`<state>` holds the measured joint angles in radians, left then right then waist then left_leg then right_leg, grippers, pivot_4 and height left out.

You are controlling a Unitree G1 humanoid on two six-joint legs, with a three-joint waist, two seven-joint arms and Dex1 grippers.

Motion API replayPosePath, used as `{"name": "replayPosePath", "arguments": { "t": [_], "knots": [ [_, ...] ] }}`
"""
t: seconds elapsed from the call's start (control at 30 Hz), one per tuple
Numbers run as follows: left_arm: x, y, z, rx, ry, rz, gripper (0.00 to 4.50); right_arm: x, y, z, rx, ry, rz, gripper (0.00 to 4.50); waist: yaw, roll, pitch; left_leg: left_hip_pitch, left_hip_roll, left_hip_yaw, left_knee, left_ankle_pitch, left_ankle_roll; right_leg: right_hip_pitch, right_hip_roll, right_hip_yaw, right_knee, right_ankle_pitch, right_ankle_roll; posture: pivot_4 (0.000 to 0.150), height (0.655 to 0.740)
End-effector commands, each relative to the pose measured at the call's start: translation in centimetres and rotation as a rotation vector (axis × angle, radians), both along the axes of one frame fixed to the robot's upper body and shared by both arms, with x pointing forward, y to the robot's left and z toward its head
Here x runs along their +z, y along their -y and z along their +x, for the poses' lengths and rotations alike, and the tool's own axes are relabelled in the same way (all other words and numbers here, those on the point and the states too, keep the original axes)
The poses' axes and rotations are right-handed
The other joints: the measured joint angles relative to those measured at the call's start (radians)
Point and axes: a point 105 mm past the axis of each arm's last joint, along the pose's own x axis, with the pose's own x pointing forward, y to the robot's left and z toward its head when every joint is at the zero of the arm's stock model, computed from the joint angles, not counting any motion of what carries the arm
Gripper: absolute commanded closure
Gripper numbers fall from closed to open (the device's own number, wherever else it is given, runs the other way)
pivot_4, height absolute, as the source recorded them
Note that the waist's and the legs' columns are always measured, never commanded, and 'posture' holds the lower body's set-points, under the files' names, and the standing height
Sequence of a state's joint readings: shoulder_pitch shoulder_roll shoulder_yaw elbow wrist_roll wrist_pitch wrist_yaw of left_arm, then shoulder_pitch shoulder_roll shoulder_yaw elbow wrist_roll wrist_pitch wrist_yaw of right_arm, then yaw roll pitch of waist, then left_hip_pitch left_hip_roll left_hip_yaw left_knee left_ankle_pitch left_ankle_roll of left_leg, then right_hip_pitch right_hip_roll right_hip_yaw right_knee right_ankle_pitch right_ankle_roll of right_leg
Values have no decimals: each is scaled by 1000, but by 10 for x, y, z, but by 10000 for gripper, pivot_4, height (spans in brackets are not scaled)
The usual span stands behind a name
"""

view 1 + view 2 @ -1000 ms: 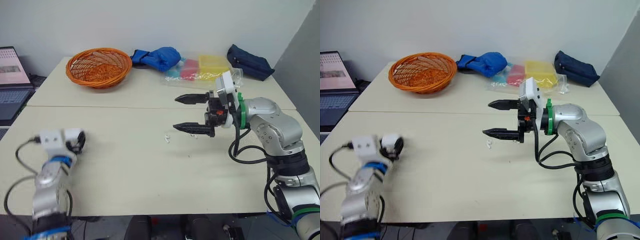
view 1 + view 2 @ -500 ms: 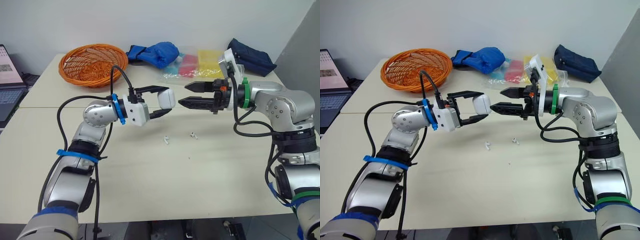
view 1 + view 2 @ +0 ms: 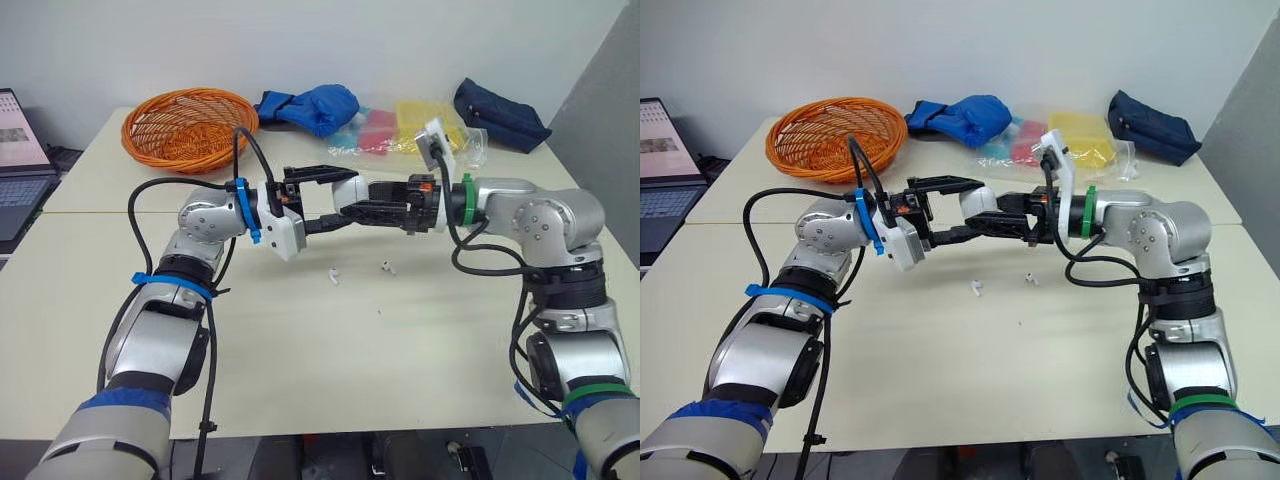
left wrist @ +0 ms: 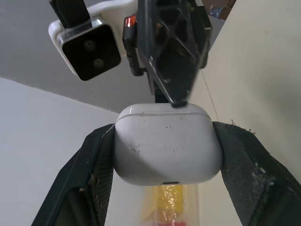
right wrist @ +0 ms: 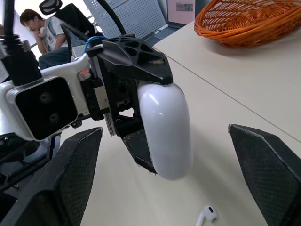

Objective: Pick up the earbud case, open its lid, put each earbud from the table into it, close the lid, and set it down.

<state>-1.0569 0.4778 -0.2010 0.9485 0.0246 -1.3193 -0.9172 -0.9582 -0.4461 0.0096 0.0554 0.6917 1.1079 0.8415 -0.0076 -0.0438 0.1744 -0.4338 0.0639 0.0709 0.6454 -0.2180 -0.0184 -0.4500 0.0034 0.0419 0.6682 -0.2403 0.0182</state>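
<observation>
- Scanning from the left edge of the left eye view, I see a laptop point(image 3: 15, 150) off the table's side and an orange basket point(image 3: 188, 117) at upper left, both well apart from the arms.
- Across the lower half, bare table point(image 3: 300, 370) runs to the near edge, so I have open room below both arms.
- At mid-frame my left gripper point(image 3: 342, 198) hangs above the table, its fingers point(image 4: 89, 165) clamped on either side of the white earbud case point(image 4: 167, 143), whose lid is down.
- Just below the case, one earbud point(image 3: 333, 277) and a second earbud point(image 3: 387, 267) lie on the table, near each other but apart.
- Right of centre, my right gripper point(image 3: 375, 203) faces the case with its jaws spread wider than the case; neither fingertip touches the case.
- At upper right, a navy pouch point(image 3: 500, 103) sits by the far edge.
</observation>
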Motion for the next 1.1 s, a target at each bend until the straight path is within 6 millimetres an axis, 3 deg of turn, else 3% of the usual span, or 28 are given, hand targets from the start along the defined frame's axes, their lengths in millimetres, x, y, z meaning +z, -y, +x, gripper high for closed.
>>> {"name": "replayPosePath", "arguments": {
  "t": [0.03,0.3,0.4,0.67,1.0,1.03,1.1],
  "knots": [
    [14,2,-3,-16,65,-25,16896,15,4,-3,0,35,37,0,0,0,0,0,0,0,0,0,0,0,0,0,0,0,0,1500,7400],
    [13,3,-1,-11,71,-30,16896,12,-1,-1,4,5,56,0,0,0,0,1,0,-1,2,0,0,0,1,-1,7,0,0,1500,7400],
    [13,3,-1,-7,70,-34,16896,11,-2,-2,12,5,53,5849,-1,0,0,1,0,-2,2,0,0,-1,1,-1,9,0,0,1500,7400],
    [13,2,0,1,62,-51,16896,9,-4,-4,26,-2,59,35197,-1,0,0,1,0,-2,3,0,0,-1,1,-1,10,0,0,1500,7400],
    [13,7,-2,-25,24,-12,16896,12,-1,-1,17,56,33,36303,-1,0,0,1,0,-2,3,0,0,-1,1,-1,10,0,0,1500,7400],
    [14,9,-3,-32,2,5,9691,12,-1,0,9,66,30,36304,-1,0,0,1,0,-2,3,0,0,-1,1,-1,10,0,0,1500,7400],
    [15,9,-2,-33,-52,32,5104,12,0,2,-5,79,24,36304,-2,0,0,1,0,-2,4,0,0,-1,1,-1,10,0,0,1500,7400]
  ]
}}
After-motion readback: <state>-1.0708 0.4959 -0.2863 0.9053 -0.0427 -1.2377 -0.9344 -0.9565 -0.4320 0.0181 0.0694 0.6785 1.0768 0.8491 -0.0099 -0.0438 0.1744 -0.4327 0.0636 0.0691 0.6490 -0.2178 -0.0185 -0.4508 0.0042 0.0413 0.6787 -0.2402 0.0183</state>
